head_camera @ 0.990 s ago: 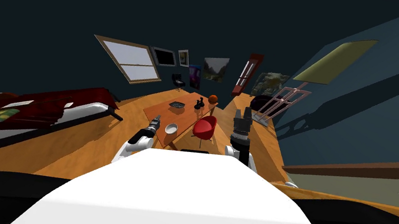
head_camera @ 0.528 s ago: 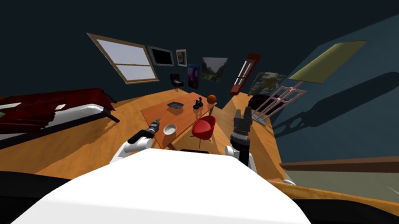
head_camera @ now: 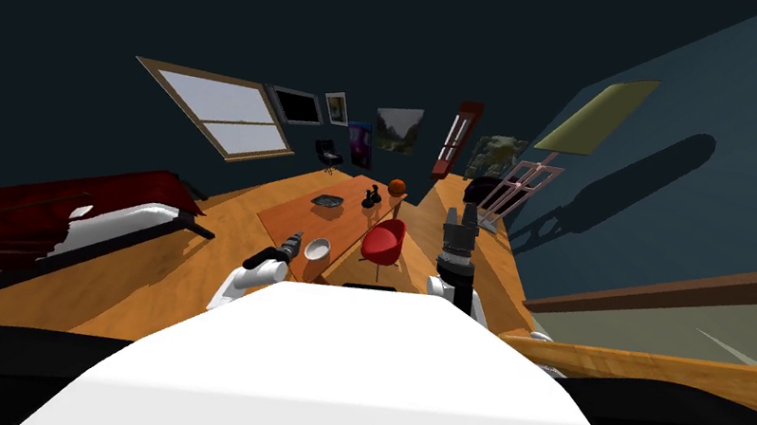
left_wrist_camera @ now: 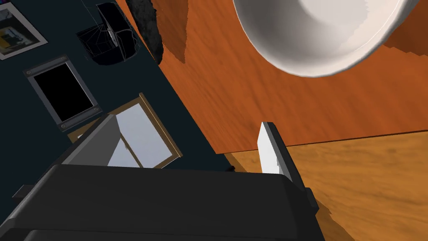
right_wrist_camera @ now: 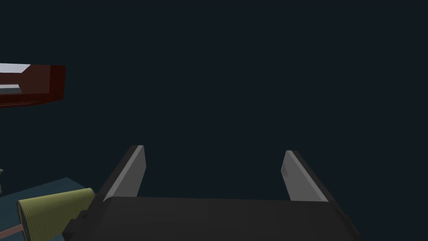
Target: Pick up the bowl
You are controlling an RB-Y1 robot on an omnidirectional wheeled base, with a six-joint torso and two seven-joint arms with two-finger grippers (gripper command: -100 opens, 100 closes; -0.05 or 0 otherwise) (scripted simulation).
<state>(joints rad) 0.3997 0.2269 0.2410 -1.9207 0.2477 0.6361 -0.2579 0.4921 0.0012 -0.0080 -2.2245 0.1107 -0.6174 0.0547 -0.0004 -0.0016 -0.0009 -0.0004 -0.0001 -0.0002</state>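
Bowl [left_wrist_camera: 330, 37] on table [left_wrist_camera: 250, 96] — just ahead of wide-open, empty left end effector [left_wrist_camera: 188, 123]

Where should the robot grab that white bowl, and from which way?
Probably the rim nearest the left end effector, with one finger inside the wall and one outside. The bowl sits upright, open side up, on the table near its edge. It looks too wide for the open fingers to span. Coming from that table edge, slightly above, likely suits it best.
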